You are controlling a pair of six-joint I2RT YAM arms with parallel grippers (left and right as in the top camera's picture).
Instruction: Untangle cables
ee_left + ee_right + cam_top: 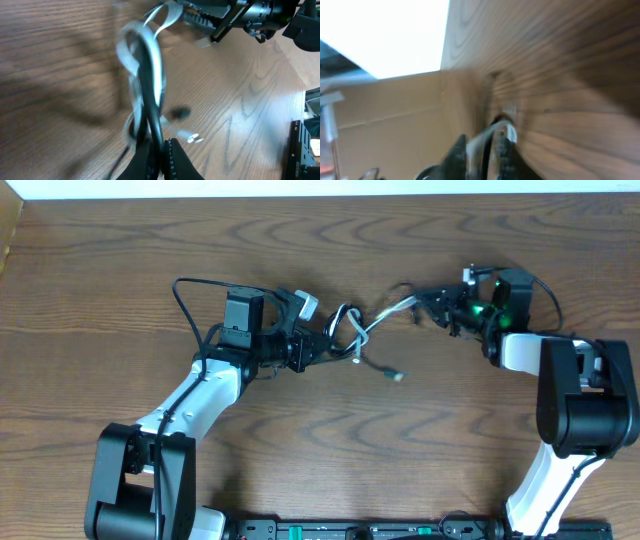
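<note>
Left gripper point(161, 149) is closed tight on the black cable point(148, 75); right gripper point(481, 146), nearly closed, pinches the white cable point(492, 131) between its fingers.

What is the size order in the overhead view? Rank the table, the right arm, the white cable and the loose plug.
Largest to smallest:
1. Table
2. Right arm
3. White cable, partly hidden in the tangle
4. Loose plug
</note>
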